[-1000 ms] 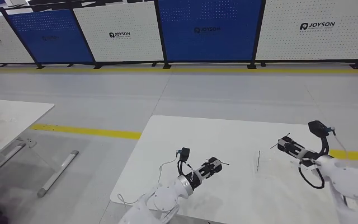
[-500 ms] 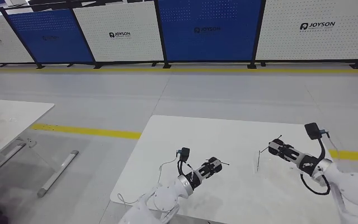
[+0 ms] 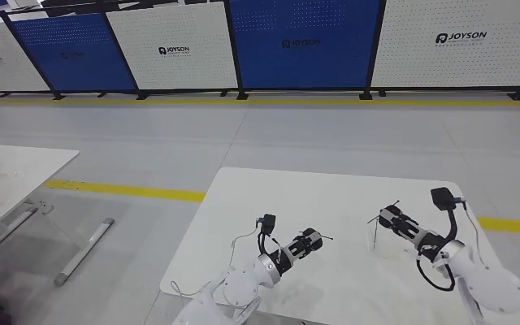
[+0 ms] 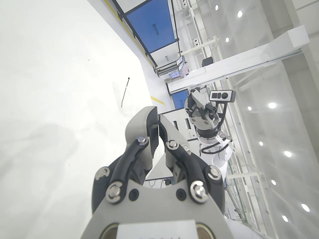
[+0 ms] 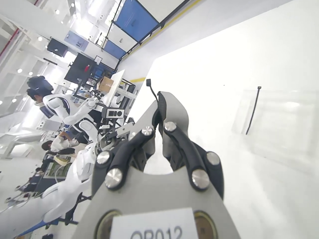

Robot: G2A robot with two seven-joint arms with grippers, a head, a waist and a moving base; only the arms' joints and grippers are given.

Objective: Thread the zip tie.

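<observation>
Alignment step judged in hand: the right gripper (image 5: 159, 96) is clamped on a zip tie (image 5: 151, 88), head protruding, near a spare tie (image 5: 253, 110) lying flat on the table (image 3: 268, 203); left gripper (image 4: 158, 116) closed on another zip tie; next move calls for bringing tail squarely to head.

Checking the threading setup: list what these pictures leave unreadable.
Held zip tie: its tail, hidden behind the right claw, right wrist view.
Left claw: which way round it pinches its zip tie; top view too small.
Loose zip tie: its head slot, too small in every view.
</observation>
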